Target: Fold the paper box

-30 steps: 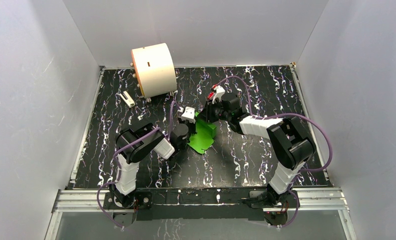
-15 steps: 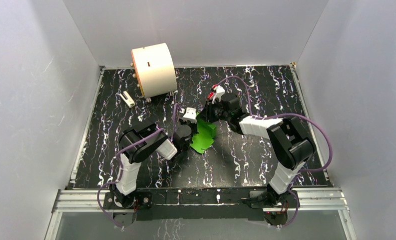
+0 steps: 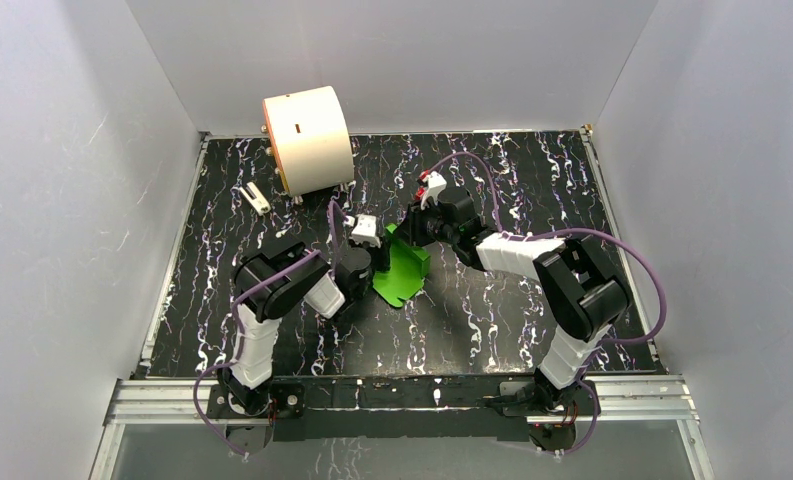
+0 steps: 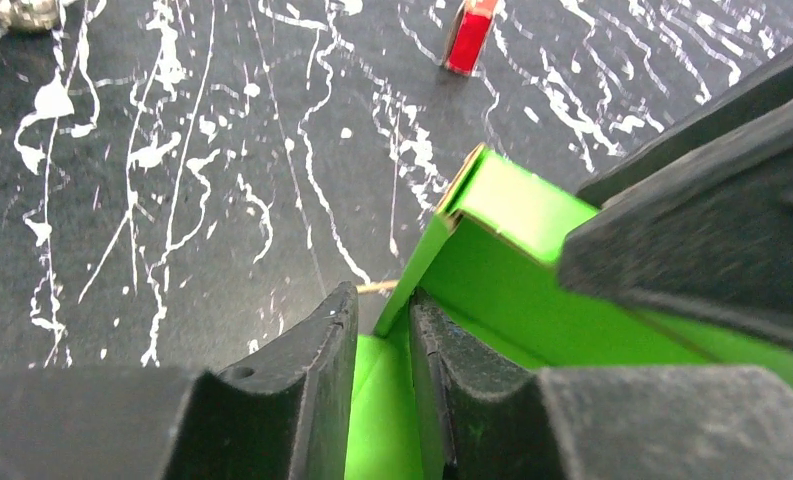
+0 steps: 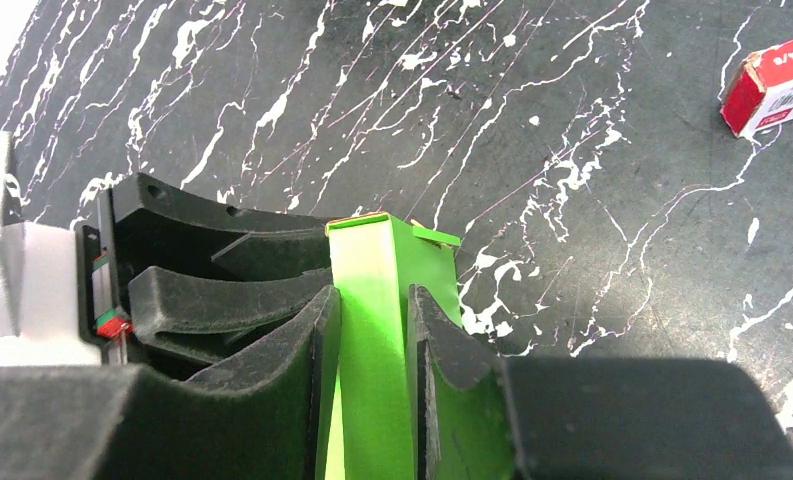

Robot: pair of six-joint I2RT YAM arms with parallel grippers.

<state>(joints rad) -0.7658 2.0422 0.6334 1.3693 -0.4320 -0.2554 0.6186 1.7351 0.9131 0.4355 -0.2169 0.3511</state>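
The bright green paper box [image 3: 402,275] lies partly folded at the middle of the black marbled table, one wall standing up. My left gripper [image 3: 380,262] is at its left edge, jaws opening around a green flap [image 4: 382,400]. My right gripper [image 3: 413,235] comes from the far side, jaws closed on the upright folded wall [image 5: 372,320]. In the left wrist view the box [image 4: 512,270] rises beside the right gripper's black fingers [image 4: 702,210]. In the right wrist view the left gripper's fingers [image 5: 212,295] press against the box's left side.
A large cream cylinder [image 3: 307,140] stands at the back left, with a small white piece [image 3: 256,198] beside it. A small red block [image 5: 772,90] lies behind the right wrist and also shows in the left wrist view [image 4: 469,35]. White walls enclose the table.
My left gripper has shifted slightly left, and the box's left edge has moved with it. The right gripper stays on the upright wall.
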